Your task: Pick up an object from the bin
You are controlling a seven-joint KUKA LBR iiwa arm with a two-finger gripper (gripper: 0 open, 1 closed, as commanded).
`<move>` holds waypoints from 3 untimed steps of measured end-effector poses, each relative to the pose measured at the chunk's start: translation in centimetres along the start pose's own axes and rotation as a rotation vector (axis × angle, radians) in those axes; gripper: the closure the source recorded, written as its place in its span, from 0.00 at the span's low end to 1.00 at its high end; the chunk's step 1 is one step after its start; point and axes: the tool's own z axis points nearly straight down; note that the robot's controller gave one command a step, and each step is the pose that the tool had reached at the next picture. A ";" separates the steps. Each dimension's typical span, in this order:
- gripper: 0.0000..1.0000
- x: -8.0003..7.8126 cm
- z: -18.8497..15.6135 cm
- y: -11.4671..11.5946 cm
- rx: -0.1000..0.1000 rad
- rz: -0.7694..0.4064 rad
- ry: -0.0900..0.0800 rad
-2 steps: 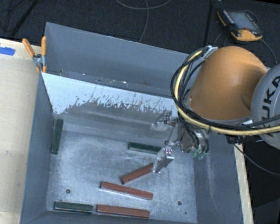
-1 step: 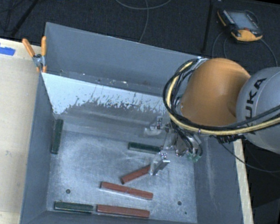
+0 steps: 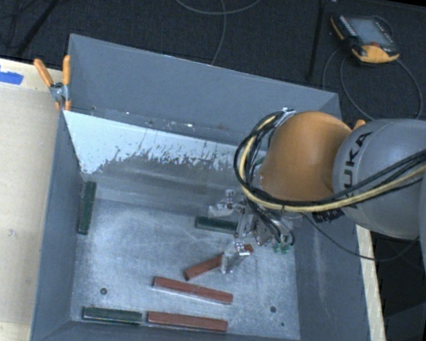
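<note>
My gripper (image 3: pixel 236 253) hangs low over the middle right of the bin floor. A short red-brown bar (image 3: pixel 202 268) lies tilted just below and to the left of it, its upper right end meeting the gripper's tip. Whether the gripper holds that end I cannot tell. A short dark green bar (image 3: pixel 214 225) lies flat just to the left of the gripper, its right end hidden behind it.
A long red-brown bar (image 3: pixel 192 290) lies flat below the gripper. Near the front wall lie another red-brown bar (image 3: pixel 186 321) and a dark green bar (image 3: pixel 112 315). One more dark green bar (image 3: pixel 86 207) lies along the left wall.
</note>
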 end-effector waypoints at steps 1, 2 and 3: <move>0.00 -2.4 3.2 -1.6 -0.002 0.008 -0.003; 0.00 -2.0 3.2 -2.1 -0.002 -0.045 -0.009; 1.00 -2.6 2.9 -1.8 0.001 0.010 -0.002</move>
